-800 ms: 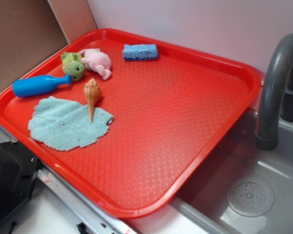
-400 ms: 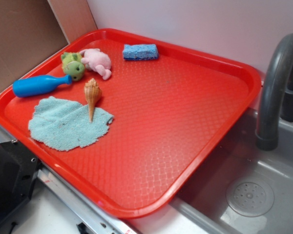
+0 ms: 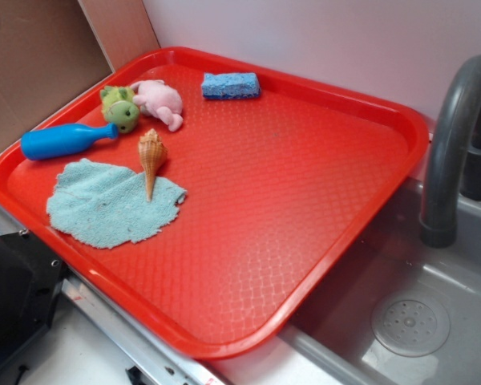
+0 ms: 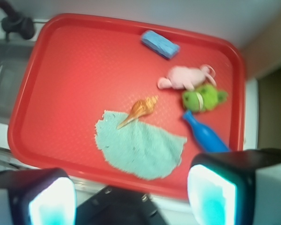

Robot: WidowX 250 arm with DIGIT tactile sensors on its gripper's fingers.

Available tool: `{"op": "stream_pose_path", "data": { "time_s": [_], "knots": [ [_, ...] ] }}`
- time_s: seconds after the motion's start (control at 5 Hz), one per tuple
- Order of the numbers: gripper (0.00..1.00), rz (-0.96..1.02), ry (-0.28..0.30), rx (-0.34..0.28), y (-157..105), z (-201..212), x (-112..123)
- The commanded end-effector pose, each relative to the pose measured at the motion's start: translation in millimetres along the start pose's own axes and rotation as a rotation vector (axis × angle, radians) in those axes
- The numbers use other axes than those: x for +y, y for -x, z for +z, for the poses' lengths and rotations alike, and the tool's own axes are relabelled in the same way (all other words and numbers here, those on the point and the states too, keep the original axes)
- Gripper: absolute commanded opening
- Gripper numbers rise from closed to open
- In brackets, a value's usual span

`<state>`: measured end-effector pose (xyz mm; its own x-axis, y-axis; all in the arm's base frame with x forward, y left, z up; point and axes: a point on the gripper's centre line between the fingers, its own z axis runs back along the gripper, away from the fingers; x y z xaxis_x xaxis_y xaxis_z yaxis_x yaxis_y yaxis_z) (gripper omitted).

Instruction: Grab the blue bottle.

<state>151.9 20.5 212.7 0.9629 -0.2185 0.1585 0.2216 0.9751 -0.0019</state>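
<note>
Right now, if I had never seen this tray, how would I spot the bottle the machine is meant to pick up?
Start at the big red tray beside the grey sink. Along its far left rim, next to the green plush frog, lies the blue bottle on its side. It is glossy with a narrow neck, unlike the blocky blue sponge and the flat fuzzy teal cloth.
</note>
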Motion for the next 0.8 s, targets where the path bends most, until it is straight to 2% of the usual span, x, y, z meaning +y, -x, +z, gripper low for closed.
{"op": "stream_pose_path", "data": {
  "time_s": [0.0,0.2,0.4,0.6],
  "knots": [
    [1.00,-0.309,-0.043,0.038,-9.9,-51.7,63.3],
    [1.00,-0.397,-0.056,0.075,-2.9,-78.3,78.2],
    [1.00,-0.406,-0.106,0.149,5.5,-103.7,100.0],
    [1.00,-0.398,-0.126,0.196,6.8,-118.6,111.5]
  ]
}}
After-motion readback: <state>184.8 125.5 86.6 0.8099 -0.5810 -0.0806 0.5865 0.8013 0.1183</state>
